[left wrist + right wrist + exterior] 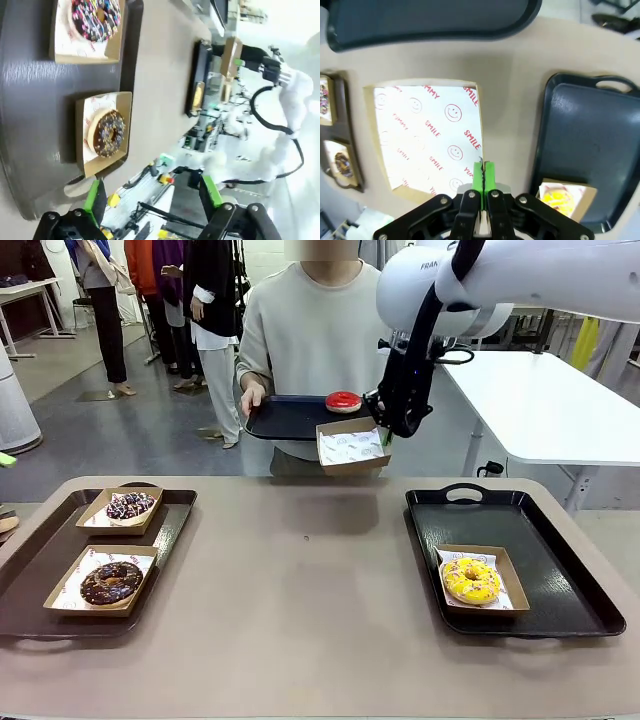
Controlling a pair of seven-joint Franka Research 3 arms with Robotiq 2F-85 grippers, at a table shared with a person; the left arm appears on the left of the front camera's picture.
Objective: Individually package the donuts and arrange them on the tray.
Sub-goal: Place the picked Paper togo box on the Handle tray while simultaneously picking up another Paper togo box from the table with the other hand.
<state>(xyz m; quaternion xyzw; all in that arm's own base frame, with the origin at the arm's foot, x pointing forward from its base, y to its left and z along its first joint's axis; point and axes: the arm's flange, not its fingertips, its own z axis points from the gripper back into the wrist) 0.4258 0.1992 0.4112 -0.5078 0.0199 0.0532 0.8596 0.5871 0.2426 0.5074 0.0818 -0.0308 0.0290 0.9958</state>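
My right gripper (386, 432) (482, 172) is shut on the edge of an empty cardboard box (352, 446) (427, 142) lined with printed paper, held in the air beside the person's dark tray (285, 420). A glossy red donut (343, 401) lies bare on that tray. On the table's right tray (560, 580), a yellow donut (471, 580) (559, 197) sits in a box. The left tray (40, 570) carries a boxed sprinkled purple-dark donut (130, 505) (95, 17) and a boxed chocolate donut (111, 581) (109, 132). My left gripper (152, 195) hangs open over the left tray's end, holding nothing.
The person stands at the far side, one hand (251, 398) gripping the held tray's left end. Bare tabletop (300, 580) lies between the two table trays. A white table (540, 400) stands behind on the right; other people stand far back left.
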